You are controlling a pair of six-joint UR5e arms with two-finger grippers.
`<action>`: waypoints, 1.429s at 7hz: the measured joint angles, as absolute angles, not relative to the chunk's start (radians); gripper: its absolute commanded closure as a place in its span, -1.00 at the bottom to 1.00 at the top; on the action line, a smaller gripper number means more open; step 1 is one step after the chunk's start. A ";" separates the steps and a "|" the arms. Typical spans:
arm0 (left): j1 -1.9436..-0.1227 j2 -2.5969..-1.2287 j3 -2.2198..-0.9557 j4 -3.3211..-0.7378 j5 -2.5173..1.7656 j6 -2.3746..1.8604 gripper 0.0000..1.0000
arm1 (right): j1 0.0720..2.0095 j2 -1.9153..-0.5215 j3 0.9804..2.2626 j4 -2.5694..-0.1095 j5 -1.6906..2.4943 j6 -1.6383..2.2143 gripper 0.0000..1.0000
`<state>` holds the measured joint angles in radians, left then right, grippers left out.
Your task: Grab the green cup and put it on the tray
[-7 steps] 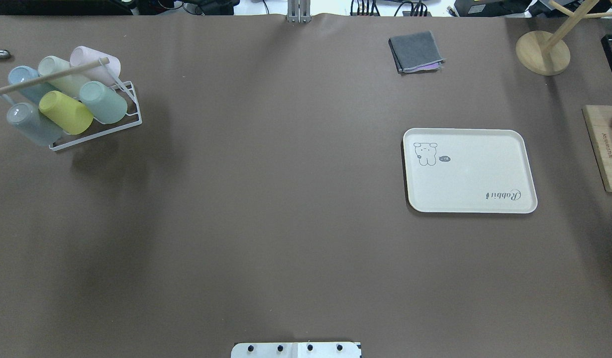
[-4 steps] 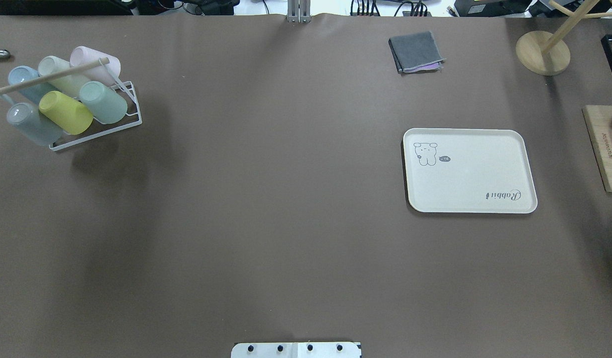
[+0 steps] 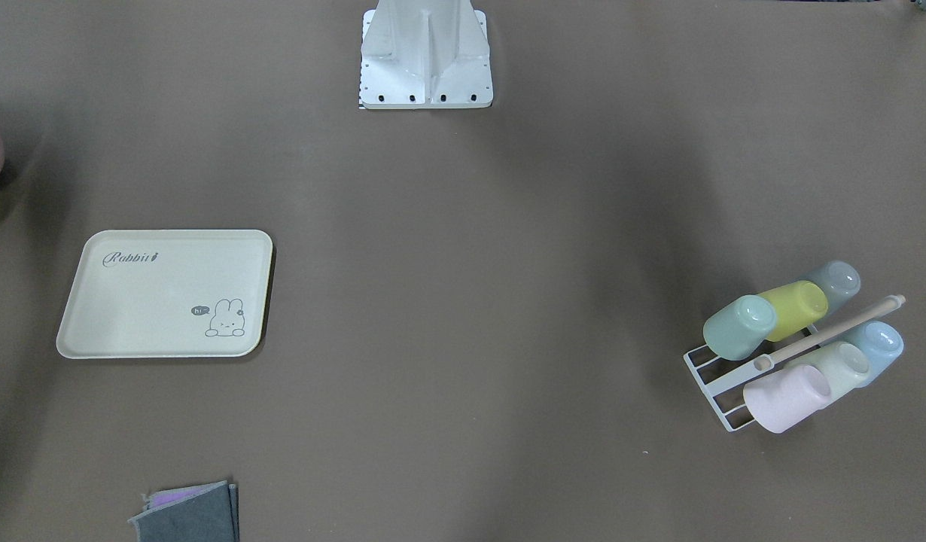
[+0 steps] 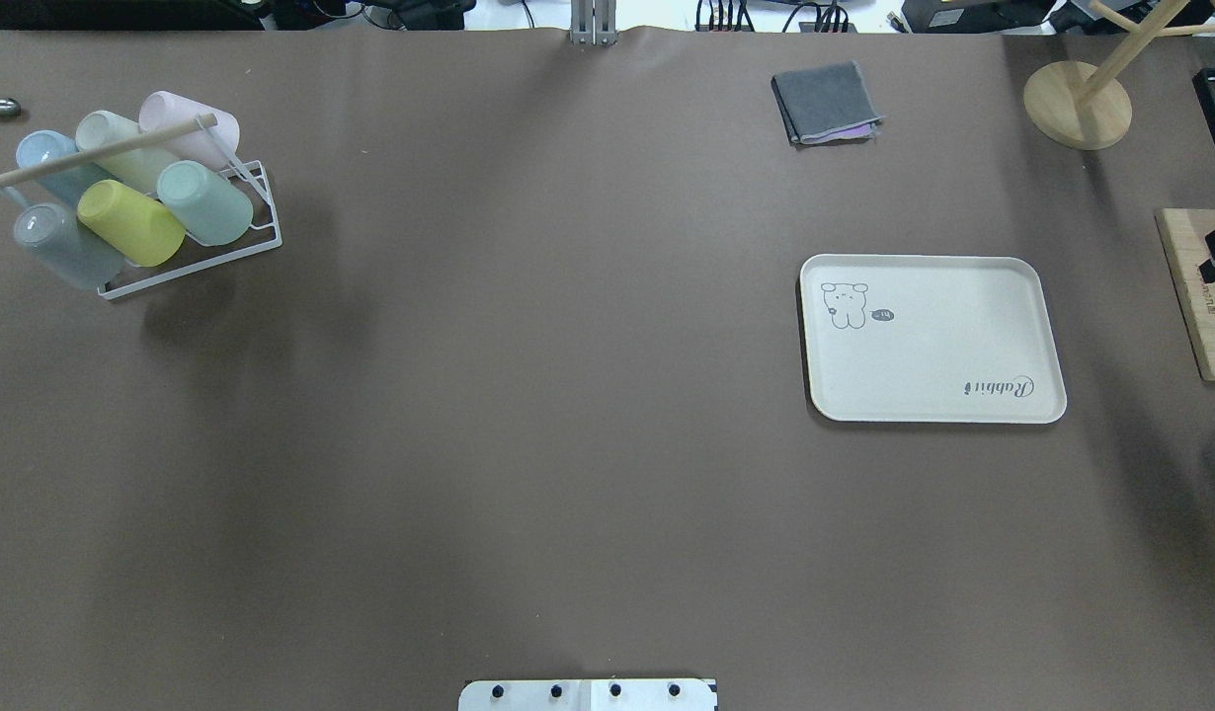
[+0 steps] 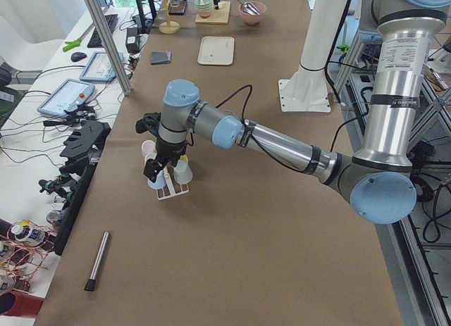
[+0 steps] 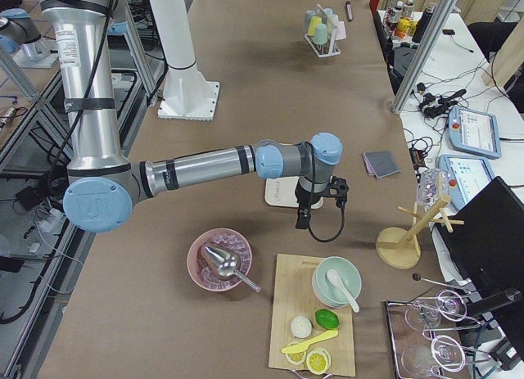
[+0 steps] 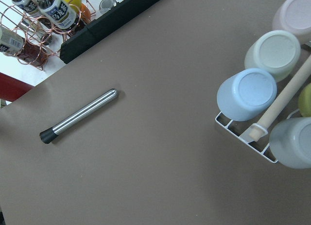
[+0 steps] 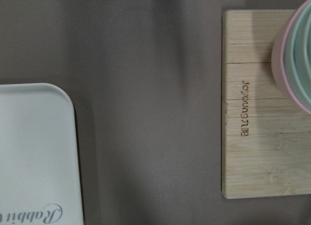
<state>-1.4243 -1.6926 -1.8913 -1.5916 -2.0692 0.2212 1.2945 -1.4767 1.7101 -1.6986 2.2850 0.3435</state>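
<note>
The green cup (image 4: 204,202) lies tilted on a white wire rack (image 4: 276,227) at the table's far left, beside a yellow-green cup (image 4: 131,223); it also shows in the front-facing view (image 3: 740,327). The cream tray (image 4: 933,339) with the "Rabbit" script lies empty on the right. My left gripper (image 5: 151,172) hangs over the rack's outer end; it is open. My right gripper (image 6: 302,221) hovers between the tray and a wooden board (image 4: 1200,296); only a dark tip of it shows at the overhead view's right edge, jaws open.
The rack also holds grey, blue, pale whitish-green and pink cups under a wooden rod (image 4: 94,153). A metal rod (image 7: 80,115) lies left of the rack. A folded grey cloth (image 4: 827,102) and a wooden stand (image 4: 1077,104) sit at the back right.
A dark part of my right gripper has come into the overhead view at the right edge, over the wooden board. The cups and tray have not moved.
</note>
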 measured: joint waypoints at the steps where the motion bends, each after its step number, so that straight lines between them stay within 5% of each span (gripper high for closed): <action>1: -1.356 -1.734 -1.942 -1.492 -1.986 0.223 -0.97 | 1.273 -1.459 1.710 -1.691 2.282 0.404 -1.00; 10: -0.760 -2.030 -1.973 -0.916 -1.148 0.225 -0.97 | 1.064 -1.445 1.580 -1.382 2.243 0.741 -1.00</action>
<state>-0.7597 -2.0298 -1.9728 -0.9156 -1.1475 0.2254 1.0640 -1.4452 1.5804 -1.3815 2.2432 0.7410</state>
